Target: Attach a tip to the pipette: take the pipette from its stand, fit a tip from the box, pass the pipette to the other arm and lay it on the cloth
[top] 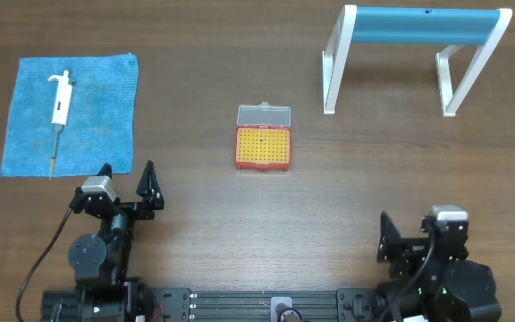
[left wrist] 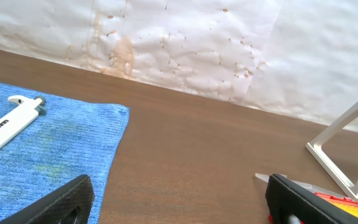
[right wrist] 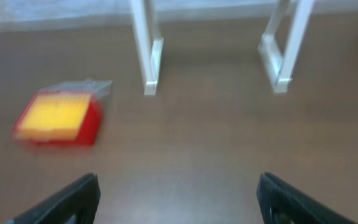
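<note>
The white pipette [top: 59, 105] with a tip on its lower end lies on the blue cloth [top: 105, 134] at the far left; its head [left wrist: 11, 121] also shows on the cloth [left wrist: 73, 155] in the left wrist view. The red tip box [top: 263, 148] with yellow tips and its clear lid open sits mid-table, also seen as the box [right wrist: 58, 118] from the right wrist. The blue-and-white stand [top: 418, 36] is at the back right. My left gripper [top: 128, 179] is open just in front of the cloth, holding nothing. My right gripper [right wrist: 176, 199] is open near the table's front right.
The stand's white legs [right wrist: 151, 56] rise ahead of the right gripper. A white wall [left wrist: 229, 43] runs along the table's far edge. Bare wooden table [top: 329, 206] lies between both arms and around the tip box.
</note>
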### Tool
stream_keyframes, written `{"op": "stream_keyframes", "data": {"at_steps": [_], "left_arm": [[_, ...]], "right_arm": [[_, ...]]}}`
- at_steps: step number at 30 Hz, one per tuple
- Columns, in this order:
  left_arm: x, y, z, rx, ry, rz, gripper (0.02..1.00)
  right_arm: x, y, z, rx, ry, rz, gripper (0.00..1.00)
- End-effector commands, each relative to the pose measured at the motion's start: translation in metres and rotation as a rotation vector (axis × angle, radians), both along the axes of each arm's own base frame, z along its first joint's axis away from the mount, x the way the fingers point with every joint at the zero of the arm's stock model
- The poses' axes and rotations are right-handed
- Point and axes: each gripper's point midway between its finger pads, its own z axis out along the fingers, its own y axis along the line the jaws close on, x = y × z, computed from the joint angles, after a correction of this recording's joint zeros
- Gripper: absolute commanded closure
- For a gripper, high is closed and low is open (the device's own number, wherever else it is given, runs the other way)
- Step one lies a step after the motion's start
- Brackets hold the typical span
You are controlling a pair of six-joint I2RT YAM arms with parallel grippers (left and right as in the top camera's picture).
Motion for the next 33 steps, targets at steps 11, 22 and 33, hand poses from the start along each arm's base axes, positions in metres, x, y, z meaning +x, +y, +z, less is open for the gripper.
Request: {"op": "stream_keyframes", "data": {"at_steps": [11,22,33], "left_arm": [[0.000,0.001,0.000,0.015,-0.006,0.008,0.123],[0.000,0.001,0.000,0.015,-0.006,0.008,0.126],[0.000,0.001,0.000,0.015,-0.006,0.008,0.126]], "right_arm": [[0.082,-0.016,0.000,-0.157,-0.448,-0.054,0.178],[0.091,-0.009,-0.056,-0.144,-0.443,-0.011,0.178],[0.090,-0.009,-0.073,-0.141,-0.374,-0.007,0.180]]}}
